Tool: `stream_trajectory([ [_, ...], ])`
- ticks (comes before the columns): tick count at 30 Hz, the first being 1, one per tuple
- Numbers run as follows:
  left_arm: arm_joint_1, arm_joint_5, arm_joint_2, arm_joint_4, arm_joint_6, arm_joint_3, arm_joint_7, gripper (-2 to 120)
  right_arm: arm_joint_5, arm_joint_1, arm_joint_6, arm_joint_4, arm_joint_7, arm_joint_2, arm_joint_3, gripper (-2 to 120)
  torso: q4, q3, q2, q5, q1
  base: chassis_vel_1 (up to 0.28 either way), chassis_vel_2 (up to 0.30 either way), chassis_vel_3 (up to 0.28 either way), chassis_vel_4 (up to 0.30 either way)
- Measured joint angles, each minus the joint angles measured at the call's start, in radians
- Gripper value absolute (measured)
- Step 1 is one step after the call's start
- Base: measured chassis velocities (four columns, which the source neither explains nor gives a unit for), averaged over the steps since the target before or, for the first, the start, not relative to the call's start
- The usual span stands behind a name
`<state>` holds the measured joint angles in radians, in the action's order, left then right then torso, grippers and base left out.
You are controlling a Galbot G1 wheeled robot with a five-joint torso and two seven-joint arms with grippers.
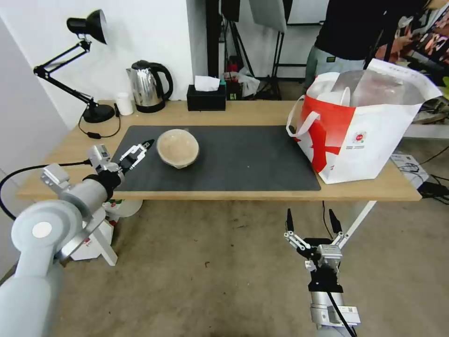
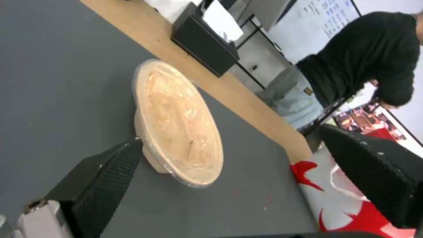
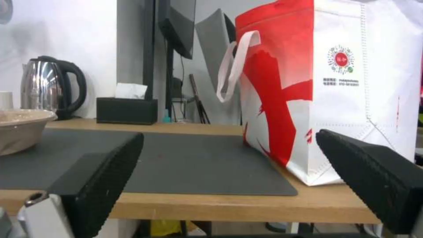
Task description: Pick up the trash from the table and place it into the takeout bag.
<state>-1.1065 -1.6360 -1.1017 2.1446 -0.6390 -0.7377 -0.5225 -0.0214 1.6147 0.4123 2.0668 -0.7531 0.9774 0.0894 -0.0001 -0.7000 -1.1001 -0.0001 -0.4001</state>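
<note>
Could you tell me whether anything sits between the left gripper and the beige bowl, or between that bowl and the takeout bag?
Nothing visible: left gripper is open beside the beige bowl, and only bare mat lies before the takeout bag.

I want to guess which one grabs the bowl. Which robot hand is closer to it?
The left hand, open beside the beige bowl on the dark mat. The right hand hangs open below the table edge.

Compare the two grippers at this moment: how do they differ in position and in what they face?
The left gripper is raised over the table's dark mat, right beside the beige lidded bowl; the right gripper hangs below the table's front edge, over the floor. The left gripper faces the bowl closely, while the right gripper faces the takeout bag from farther off. Both are open and hold nothing.
</note>
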Motion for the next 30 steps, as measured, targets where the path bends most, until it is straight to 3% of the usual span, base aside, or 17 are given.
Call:
stream_trajectory([
  [13, 0.063, -0.127, 0.038, -0.051, -0.058, 0.034, -0.009, 100, 0.000, 0.000, 0.000, 0.000, 0.000, 0.000, 0.000, 100, 0.0001, 0.000, 0.000, 0.0000, 0.000, 0.000, 0.000, 0.000, 0.000],
  [30, 0.095, -0.081, 0.061, -0.103, -0.072, 0.056, -0.022, 100, 0.000, 0.000, 0.000, 0.000, 0.000, 0.000, 0.000, 100, 0.0001, 0.000, 0.000, 0.0000, 0.000, 0.000, 0.000, 0.000, 0.000],
])
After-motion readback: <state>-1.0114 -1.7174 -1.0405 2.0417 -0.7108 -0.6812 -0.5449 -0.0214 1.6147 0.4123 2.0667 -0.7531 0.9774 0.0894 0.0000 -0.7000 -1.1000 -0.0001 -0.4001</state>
